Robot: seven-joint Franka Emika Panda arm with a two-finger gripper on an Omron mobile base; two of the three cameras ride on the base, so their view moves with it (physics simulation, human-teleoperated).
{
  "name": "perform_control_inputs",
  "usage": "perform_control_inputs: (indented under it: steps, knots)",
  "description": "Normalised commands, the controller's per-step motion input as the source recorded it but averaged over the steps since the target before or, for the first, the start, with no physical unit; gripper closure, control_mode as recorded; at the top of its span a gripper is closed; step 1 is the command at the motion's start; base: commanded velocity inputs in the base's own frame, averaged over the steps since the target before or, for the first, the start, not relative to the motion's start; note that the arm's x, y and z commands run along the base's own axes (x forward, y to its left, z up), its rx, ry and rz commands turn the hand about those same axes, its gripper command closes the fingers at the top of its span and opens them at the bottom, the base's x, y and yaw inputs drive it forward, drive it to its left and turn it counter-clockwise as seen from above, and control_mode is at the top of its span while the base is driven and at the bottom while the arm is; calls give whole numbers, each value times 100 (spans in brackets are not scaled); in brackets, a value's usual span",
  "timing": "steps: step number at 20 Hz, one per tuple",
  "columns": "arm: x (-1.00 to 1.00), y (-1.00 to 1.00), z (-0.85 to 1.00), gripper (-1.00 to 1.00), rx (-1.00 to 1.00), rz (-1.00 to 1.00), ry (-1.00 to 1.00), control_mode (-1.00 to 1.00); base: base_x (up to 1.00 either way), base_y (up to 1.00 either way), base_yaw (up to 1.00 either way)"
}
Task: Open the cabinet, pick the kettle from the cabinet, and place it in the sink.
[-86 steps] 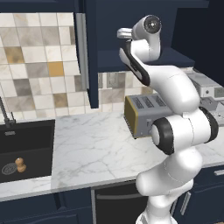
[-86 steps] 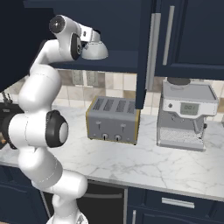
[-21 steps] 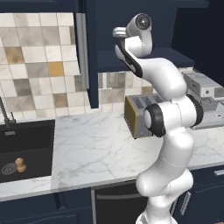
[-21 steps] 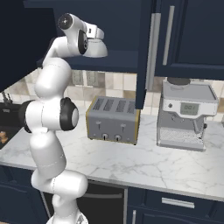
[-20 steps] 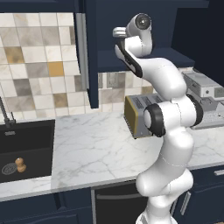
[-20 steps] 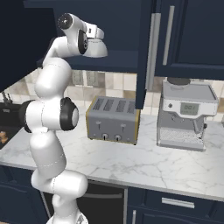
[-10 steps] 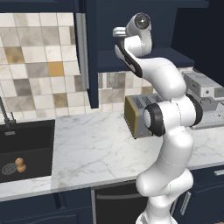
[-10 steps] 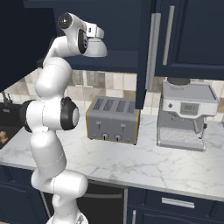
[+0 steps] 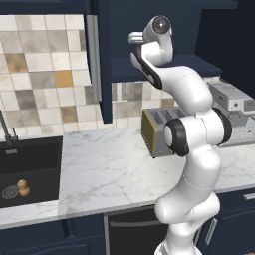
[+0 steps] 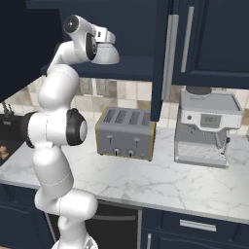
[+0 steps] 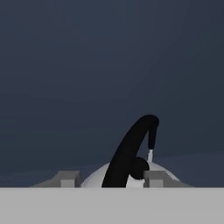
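One kettle [image 11: 131,175] inside open cabinet [image 10: 141,34], on shelf, directly below gripper [image 11: 107,178] at 6 o'clock of hand view. Fingertips straddle black arched handle [image 11: 129,151]; clamped or not — cannot tell. Judged light, rigid, smooth dome slippery; handle arch best hold. Handle runs roughly 7 to 1 o'clock; spout direction unclear. Sink [image 9: 30,172] well apart, lower left.

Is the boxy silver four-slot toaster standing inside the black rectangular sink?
No, the boxy silver four-slot toaster stands on the white marble counter, beside the grey coffee machine.
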Motion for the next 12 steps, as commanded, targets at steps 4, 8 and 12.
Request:
perform_control_inputs:
  steps: [4,8,12]
  knots:
    - [0,0,-14,100,0,-4,1,-100,0,0,0]
    - [0,0,-12,100,0,-4,0,-100,0,0,0]
    - [-4,-2,-9,100,0,-2,0,-100,0,0,0]
